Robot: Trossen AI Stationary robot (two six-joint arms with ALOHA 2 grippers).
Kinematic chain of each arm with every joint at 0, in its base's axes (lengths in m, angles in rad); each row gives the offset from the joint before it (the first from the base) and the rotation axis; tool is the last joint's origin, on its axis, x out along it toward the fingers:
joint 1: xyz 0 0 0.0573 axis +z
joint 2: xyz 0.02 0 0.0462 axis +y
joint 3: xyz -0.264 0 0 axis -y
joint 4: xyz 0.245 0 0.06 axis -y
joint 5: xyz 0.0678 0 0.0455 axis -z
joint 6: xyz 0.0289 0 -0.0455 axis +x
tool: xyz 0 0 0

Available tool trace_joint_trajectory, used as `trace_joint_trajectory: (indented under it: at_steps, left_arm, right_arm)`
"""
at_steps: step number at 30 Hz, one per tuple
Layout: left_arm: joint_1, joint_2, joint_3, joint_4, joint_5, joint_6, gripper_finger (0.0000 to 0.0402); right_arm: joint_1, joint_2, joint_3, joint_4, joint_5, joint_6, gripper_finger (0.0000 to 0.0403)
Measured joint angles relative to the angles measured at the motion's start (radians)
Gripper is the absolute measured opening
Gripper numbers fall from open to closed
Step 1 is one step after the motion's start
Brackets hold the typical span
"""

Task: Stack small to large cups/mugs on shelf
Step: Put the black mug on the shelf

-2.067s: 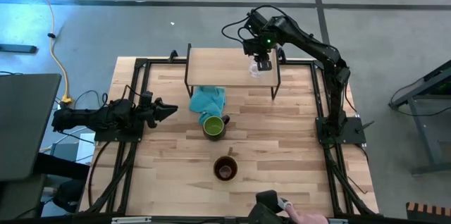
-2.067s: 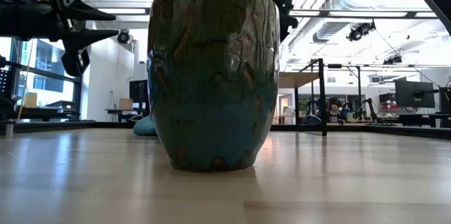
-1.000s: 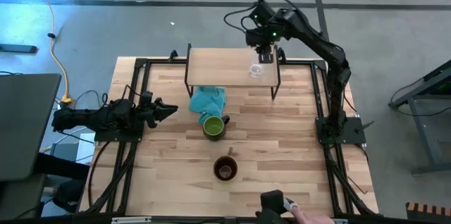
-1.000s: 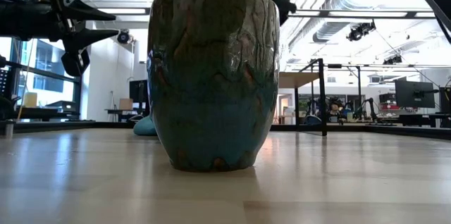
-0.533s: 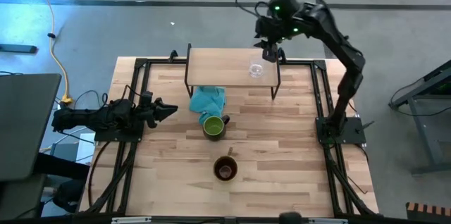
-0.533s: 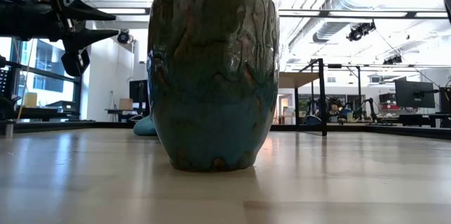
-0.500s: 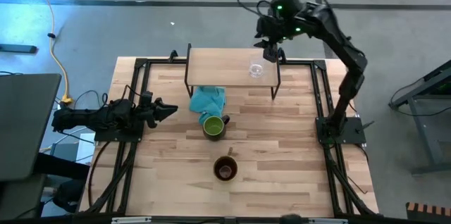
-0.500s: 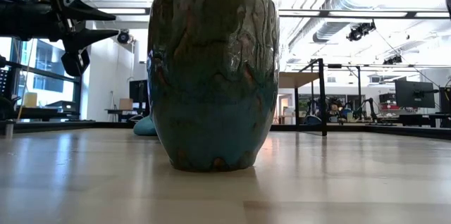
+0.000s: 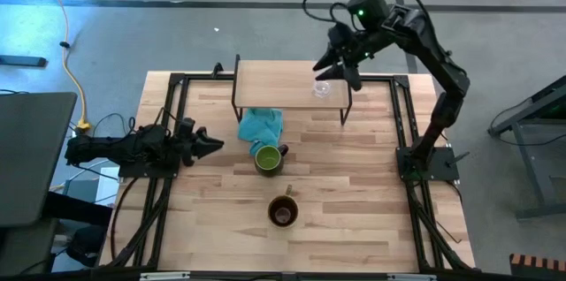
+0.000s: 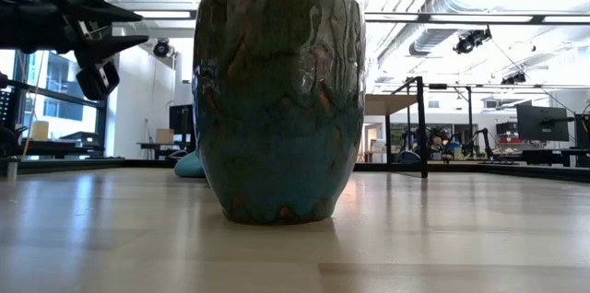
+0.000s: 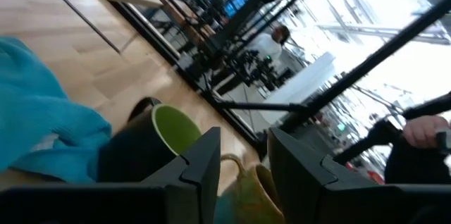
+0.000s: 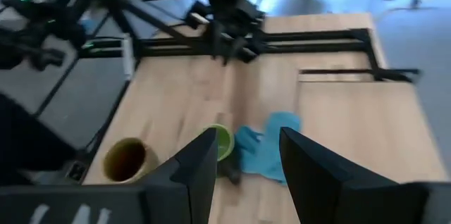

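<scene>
The small clear glass cup (image 9: 322, 89) stands on its base at the right end of the shelf (image 9: 281, 82). My right gripper (image 9: 338, 73) hangs open high above that end, with nothing between its fingers (image 12: 246, 160). The green-lined mug (image 9: 268, 158) stands on the table beside the teal cloth (image 9: 261, 126), and the brown mug (image 9: 283, 211) stands nearer the front edge. My left gripper (image 9: 208, 147) waits open and level at the table's left side, pointing toward the mugs (image 11: 165, 136).
The teal cloth lies crumpled between the shelf's front legs and the green mug. In the low view the brown mug (image 10: 279, 99) fills the middle. Black frame rails (image 9: 173, 122) run along the table's left and right sides. Bare planks lie to the right of the mugs.
My right gripper has risen from just over the glass cup and drawn back toward the table's far right corner, swinging round as it went. The glass cup has stayed on the shelf. My left gripper has swung its fingers slightly toward the near edge.
</scene>
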Motion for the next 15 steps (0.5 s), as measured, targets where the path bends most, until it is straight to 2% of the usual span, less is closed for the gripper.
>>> trace_joint_trajectory:
  at_steps: [4, 9, 15]
  left_arm:
    - [0.000, 0.000, 0.000, 0.000, 0.042, -0.021, 0.0106]
    - [0.000, 0.000, 0.000, 0.000, 0.078, -0.050, 0.0106]
    - [0.000, 0.000, 0.000, -0.005, 0.083, -0.052, 0.0106]
  right_arm:
    - [0.039, 0.007, -0.001, 0.000, -0.064, -0.020, 0.0144]
    - [0.087, 0.009, -0.046, -0.005, -0.083, -0.019, 0.0144]
    - [0.143, 0.010, -0.187, -0.039, -0.083, 0.017, 0.0144]
